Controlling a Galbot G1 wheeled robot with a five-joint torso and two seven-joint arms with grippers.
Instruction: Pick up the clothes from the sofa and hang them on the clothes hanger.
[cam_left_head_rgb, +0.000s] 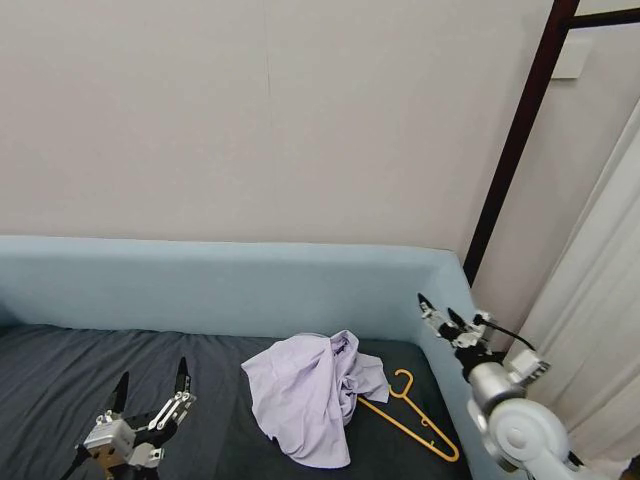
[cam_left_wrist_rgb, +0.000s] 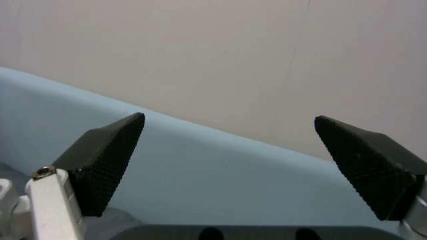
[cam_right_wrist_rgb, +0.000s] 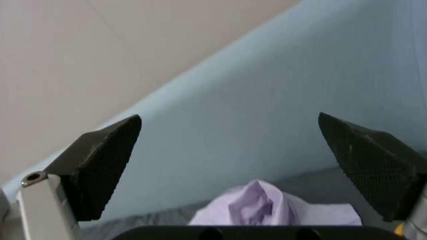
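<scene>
A crumpled lilac garment (cam_left_head_rgb: 308, 394) lies on the dark seat of the sofa (cam_left_head_rgb: 60, 370), right of centre. An orange clothes hanger (cam_left_head_rgb: 411, 416) lies flat beside it on the right, its hook toward the sofa's arm. My left gripper (cam_left_head_rgb: 152, 384) hovers high over the seat at the lower left, open and holding nothing. My right gripper (cam_left_head_rgb: 437, 310) is open above the sofa's right arm, to the right of the garment. The right wrist view shows the garment (cam_right_wrist_rgb: 267, 209) a little beyond its spread fingers (cam_right_wrist_rgb: 100, 165).
The sofa's light blue backrest (cam_left_head_rgb: 230, 285) runs across the view under a plain wall. A dark clothes rack post (cam_left_head_rgb: 512, 150) rises at the right, next to a white curtain (cam_left_head_rgb: 590, 320). Bare seat lies between my left gripper and the garment.
</scene>
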